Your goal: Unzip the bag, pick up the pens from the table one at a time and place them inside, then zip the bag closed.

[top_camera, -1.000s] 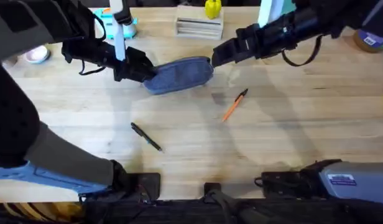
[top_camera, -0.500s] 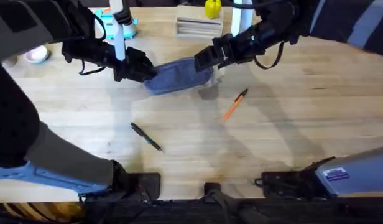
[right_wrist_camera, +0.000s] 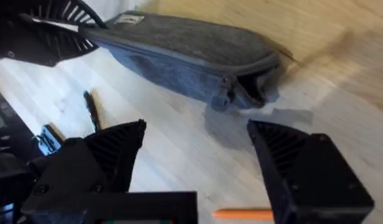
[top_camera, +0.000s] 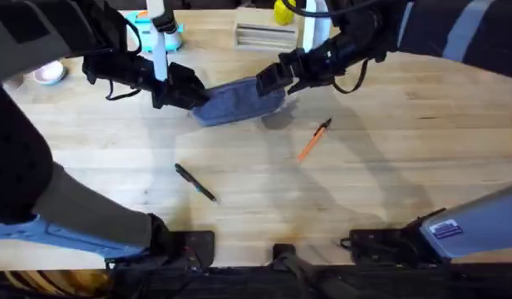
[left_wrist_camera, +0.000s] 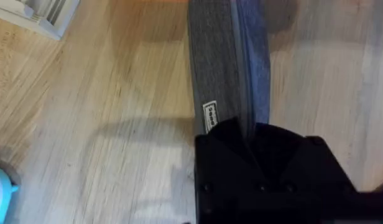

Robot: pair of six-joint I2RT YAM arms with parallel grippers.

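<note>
Toward the far middle of the table, the bag is being held up in the air, its long axis running left to right. We are gripping its left end with our left gripper; in the left wrist view the black fingers are pressed together on the fabric, just below a small white label sewn beside the zipper. Our right gripper is hanging at the bag's right end. In the right wrist view its two fingers are standing spread wide, with the bag's end between and beyond them and nothing pinched. At that end the zipper is looking partly parted, a small dark gap showing at the corner, though we cannot tell how far it is running open.

Both pens are lying on the table, apart from the bag. We are seeing the orange pen near the bag's right end, angled with its black tip toward the far side. We are seeing the black pen closer to our bases, left of the middle, well apart from the orange one.
</note>
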